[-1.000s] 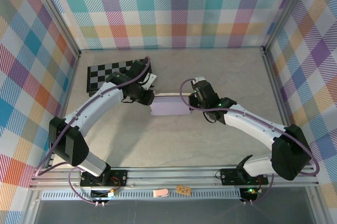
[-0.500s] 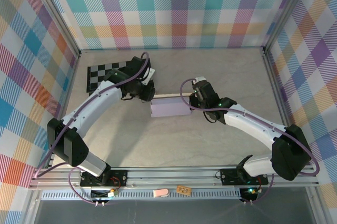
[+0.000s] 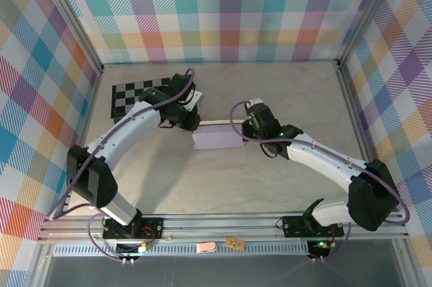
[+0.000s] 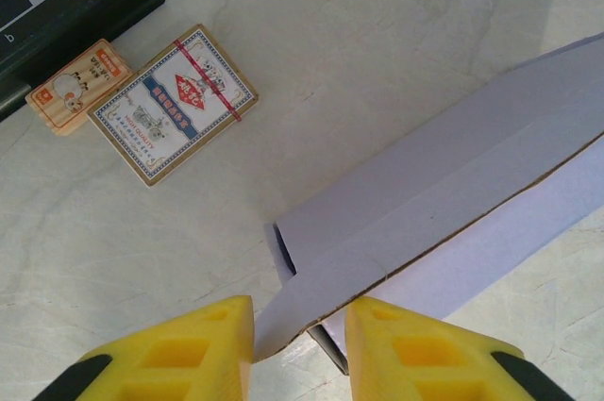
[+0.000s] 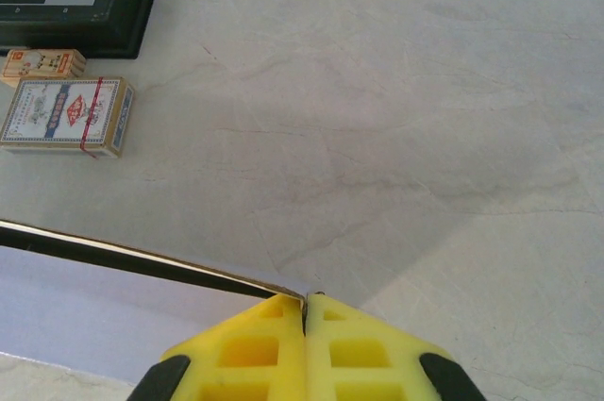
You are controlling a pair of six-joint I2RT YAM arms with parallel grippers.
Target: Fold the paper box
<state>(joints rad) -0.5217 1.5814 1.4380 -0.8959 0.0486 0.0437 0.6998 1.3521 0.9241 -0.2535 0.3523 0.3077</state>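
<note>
At the near edge of the table (image 3: 283,91) both arm bases sit bolted to a metal rail (image 3: 223,223), and the arms reach inward toward the middle of the surface. There the paper box (image 3: 217,140) lies as a shallow lavender form, its long side running left to right between the two wrists. The right gripper (image 5: 305,311) is at the box's right end with its yellow fingers pressed together, and the thin top edge of a lavender wall (image 5: 94,316) runs straight into the seam between them, so it is pinched there. The left gripper (image 4: 300,321) is at the box's left end with its fingers standing apart. The pointed corner of a lavender flap (image 4: 453,203) dips into the gap between them, close to the left finger, though I cannot tell whether it touches. A cream edge shows along the flap's fold. Farther back and to the left, a small patterned card pack (image 4: 175,104) with a red band lies flat on the table. A small tan block (image 4: 77,87) lies just beside it. Behind these rests the black-and-white checkerboard (image 3: 131,94), near the far left corner. Plaid walls (image 3: 223,10) close the table off at the back and sides.
</note>
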